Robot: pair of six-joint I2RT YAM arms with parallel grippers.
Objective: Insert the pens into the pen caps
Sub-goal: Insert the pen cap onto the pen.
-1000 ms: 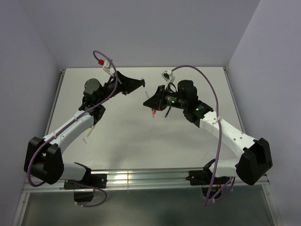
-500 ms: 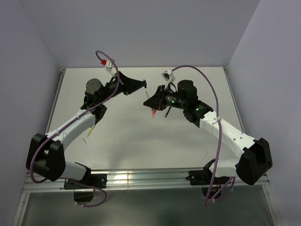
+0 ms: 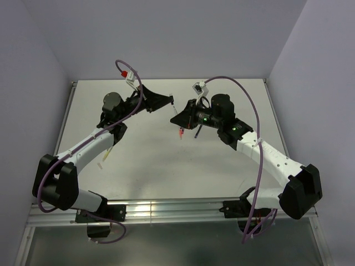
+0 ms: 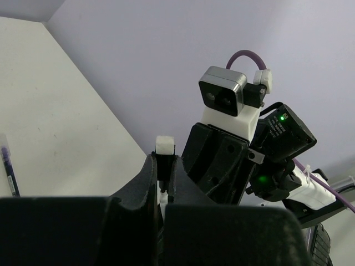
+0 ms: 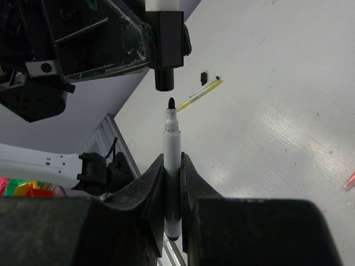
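My left gripper (image 3: 168, 102) is shut on a black pen cap with a white end (image 4: 165, 147), held in the air over the table's middle. My right gripper (image 3: 177, 118) is shut on the white-black pen (image 5: 171, 152), which stands between its fingers with the black tip pointing at the cap. In the right wrist view the cap (image 5: 166, 52) hangs open end down, a small gap above the pen tip and roughly in line with it. My left gripper (image 4: 165, 159) and my right gripper (image 5: 172, 163) face each other closely.
A red pen (image 3: 181, 133) lies on the table under the grippers. A yellow pen (image 5: 199, 91) lies beside a small black cap (image 5: 204, 77); it also shows at the left (image 3: 105, 155). A dark purple pen (image 4: 8, 169) lies further right. Walls close off the back and sides.
My left gripper has moved a little to the right with the cap, closer to the pen tip. The right arm has barely moved.
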